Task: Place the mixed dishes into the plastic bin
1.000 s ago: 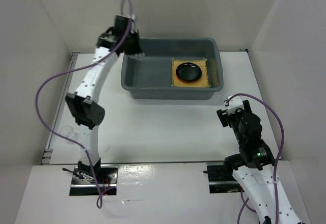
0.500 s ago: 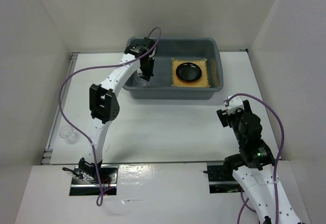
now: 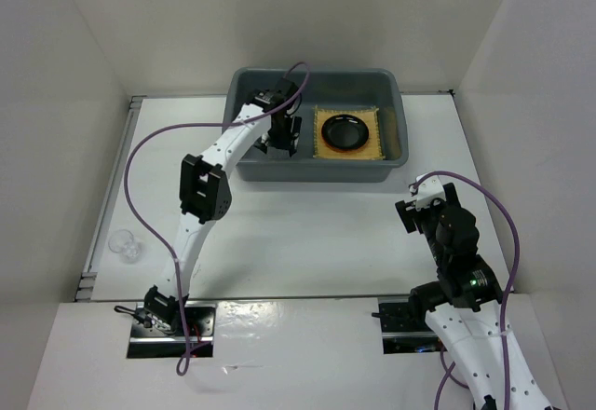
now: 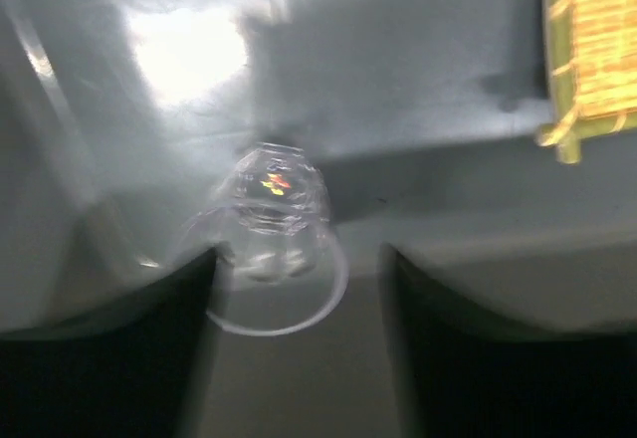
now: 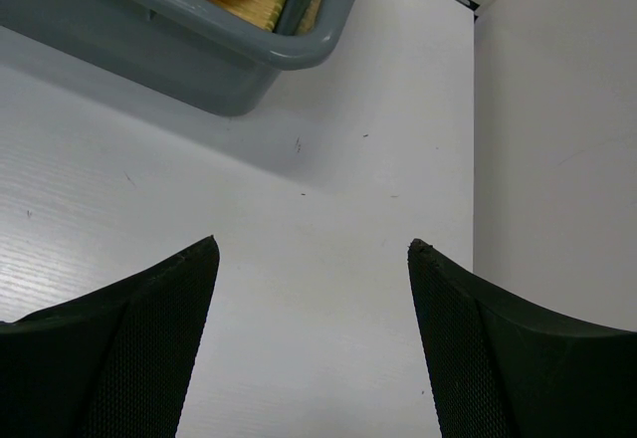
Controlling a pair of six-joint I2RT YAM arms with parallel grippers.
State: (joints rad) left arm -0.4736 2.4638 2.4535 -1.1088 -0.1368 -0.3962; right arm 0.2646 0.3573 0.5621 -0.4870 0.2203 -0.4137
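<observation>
The plastic bin (image 3: 270, 160) stands at the back of the table. In its right half the woven mat (image 3: 377, 152) carries the orange plate (image 3: 326, 145) with the black plate (image 3: 345, 131) on top. My left gripper (image 3: 279, 138) reaches down into the bin's left half. In the blurred left wrist view its jaws (image 4: 299, 259) are open, and a clear glass cup (image 4: 274, 229) lies on the bin floor (image 4: 438, 109) by the left finger, rim toward the camera. The mat's corner (image 4: 597, 50) shows at the right. My right gripper (image 3: 419, 207) (image 5: 312, 244) hovers open over bare table.
A second small clear glass piece (image 3: 124, 244) sits at the table's left edge. White walls close in the left, back and right sides. In the right wrist view the bin's near right corner (image 5: 239, 70) lies ahead of the fingers, and the right wall (image 5: 557, 109) is close.
The left arm swung from the bin's far left corner down into the bin, and its jaws went from shut to open, leaving the glass cup on the floor. The right arm stayed still.
</observation>
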